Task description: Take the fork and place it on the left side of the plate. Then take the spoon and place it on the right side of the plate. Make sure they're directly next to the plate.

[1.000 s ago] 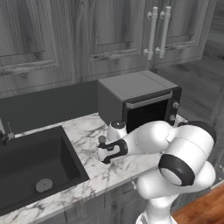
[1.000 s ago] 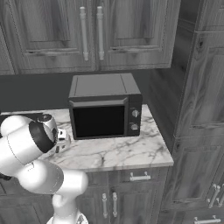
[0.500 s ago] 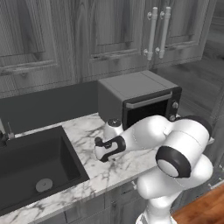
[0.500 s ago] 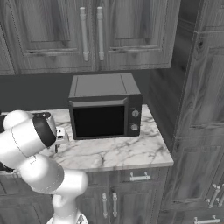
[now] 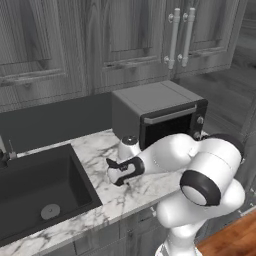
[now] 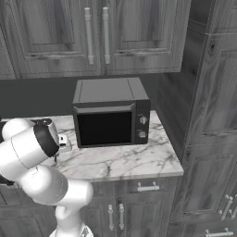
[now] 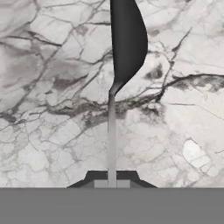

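1. A white robot arm reaches left over a marble counter (image 5: 107, 192) in a rendered kitchen, its gripper (image 5: 116, 173) hanging low above the stone, between a dark sink (image 5: 37, 192) and a microwave (image 5: 157, 117).

2. The gripper pinches the spoon (image 7: 124, 48) by the end of its thin handle; in the hand view the handle rises from between the two dark fingertips (image 7: 98, 177), and the dark oval bowl points away from the camera, turned nearly edge-on.

3. Gripping the far end of the handle leaves the bowl free and out ahead — probably so the spoon can be laid down lengthwise without the fingers meeting the counter first.

4. Beneath the spoon lies bare veined marble; whether the spoon touches it or hangs just above cannot be told.

5. From the right base view, the arm's bulky white elbow (image 6: 28, 150) hides most of the hand, close to the microwave's left side.

6. The arm's pale wrist joint with a dark cap sits just behind the gripper, near the microwave's front corner.

7. My judgement: the spoon is in transit — it has yet to be set directly at the plate's right.
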You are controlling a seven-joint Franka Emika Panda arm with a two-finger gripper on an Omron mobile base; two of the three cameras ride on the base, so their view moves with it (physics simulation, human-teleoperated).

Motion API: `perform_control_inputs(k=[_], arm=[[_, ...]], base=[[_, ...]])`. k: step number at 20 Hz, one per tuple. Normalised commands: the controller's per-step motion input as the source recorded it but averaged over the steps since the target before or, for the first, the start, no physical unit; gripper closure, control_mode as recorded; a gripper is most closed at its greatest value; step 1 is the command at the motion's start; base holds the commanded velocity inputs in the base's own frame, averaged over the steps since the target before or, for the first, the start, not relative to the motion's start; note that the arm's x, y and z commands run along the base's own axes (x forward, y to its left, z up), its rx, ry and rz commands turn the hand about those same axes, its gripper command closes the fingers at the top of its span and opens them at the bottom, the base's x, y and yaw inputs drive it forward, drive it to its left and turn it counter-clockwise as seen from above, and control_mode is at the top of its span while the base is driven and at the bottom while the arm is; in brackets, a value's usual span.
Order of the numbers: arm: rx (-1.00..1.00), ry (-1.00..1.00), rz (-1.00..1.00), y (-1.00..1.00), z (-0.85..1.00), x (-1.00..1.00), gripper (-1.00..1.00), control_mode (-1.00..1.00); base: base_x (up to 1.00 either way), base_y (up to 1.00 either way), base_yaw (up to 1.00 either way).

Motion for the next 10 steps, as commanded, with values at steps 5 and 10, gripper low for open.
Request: perform_control_inputs(k=[5, 10], arm=[[0.01, -0.06, 0.00, -0.09, 0.10, -0.47, 1.00, -1.00], [0.00, -0.08, 0.00, -0.17, 0.36, -0.61, 1.00, -1.00]], base=[[0.00, 0.00, 0.00], [0.00, 0.00, 0.00]])
